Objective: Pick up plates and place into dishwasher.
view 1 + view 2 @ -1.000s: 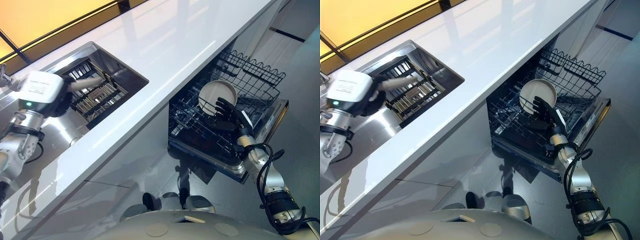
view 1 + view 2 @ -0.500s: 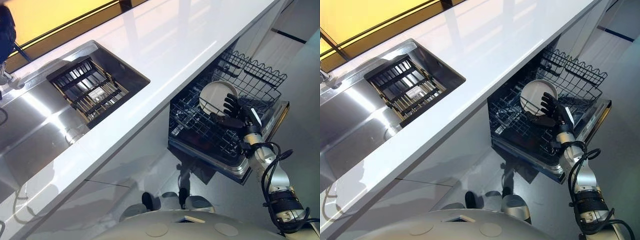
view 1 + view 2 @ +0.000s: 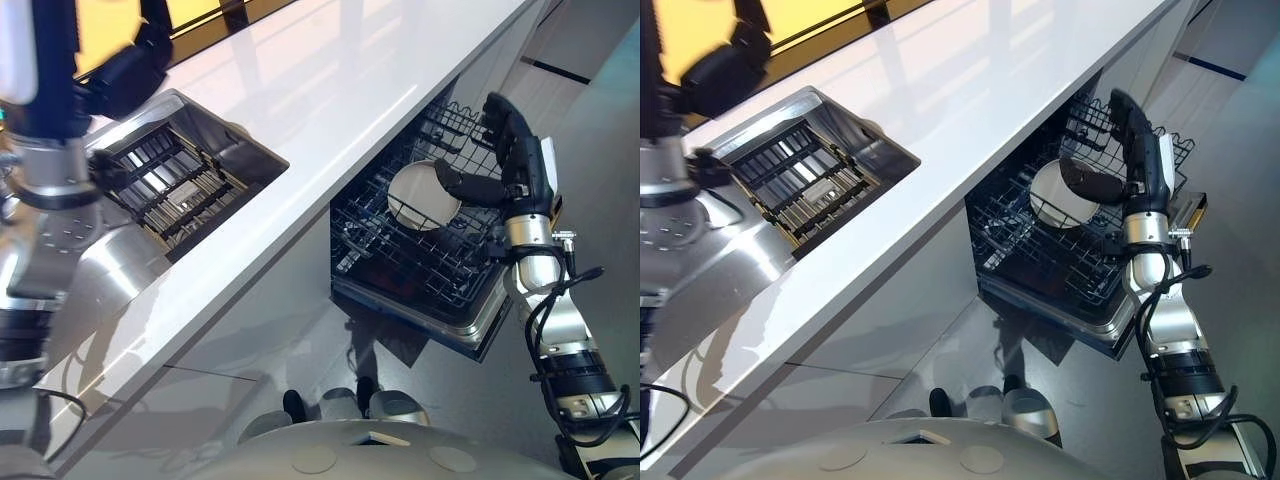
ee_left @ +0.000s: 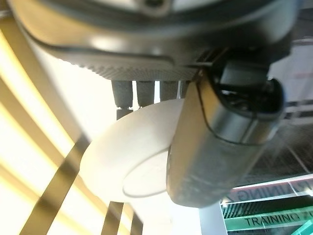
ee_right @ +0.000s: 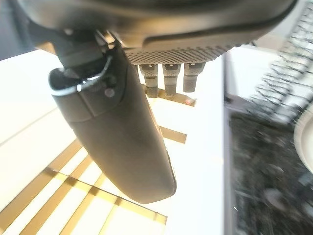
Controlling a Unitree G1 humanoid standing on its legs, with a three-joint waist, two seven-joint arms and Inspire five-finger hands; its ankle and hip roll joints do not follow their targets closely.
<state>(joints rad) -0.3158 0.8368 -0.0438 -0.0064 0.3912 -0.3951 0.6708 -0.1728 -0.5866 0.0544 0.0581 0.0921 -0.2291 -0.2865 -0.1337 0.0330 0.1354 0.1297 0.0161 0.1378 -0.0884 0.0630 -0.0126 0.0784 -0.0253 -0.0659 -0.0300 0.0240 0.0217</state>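
Note:
A white plate (image 4: 128, 161) is pinched between the thumb and fingers of my left hand (image 4: 220, 142). That hand (image 3: 128, 72) is raised above the sink at the far left. A second white plate (image 3: 415, 198) stands on edge in the pulled-out dishwasher rack (image 3: 430, 275). My right hand (image 3: 512, 150) hovers just above and to the right of that plate, fingers straight, thumb reaching over its rim, holding nothing. The right wrist view shows the same hand (image 5: 122, 127) empty, with the racked plate's edge (image 5: 305, 142) to one side.
A dark slatted dish rack (image 3: 170, 185) lies in the steel sink (image 3: 105, 255) at the left. The long white counter (image 3: 330, 90) runs between the sink and the dishwasher. The open dishwasher door (image 3: 495, 325) juts out below the rack.
My left arm rose from the sink's rack up to the far left, holding a plate. My right hand lifted up off the racked plate and drew back.

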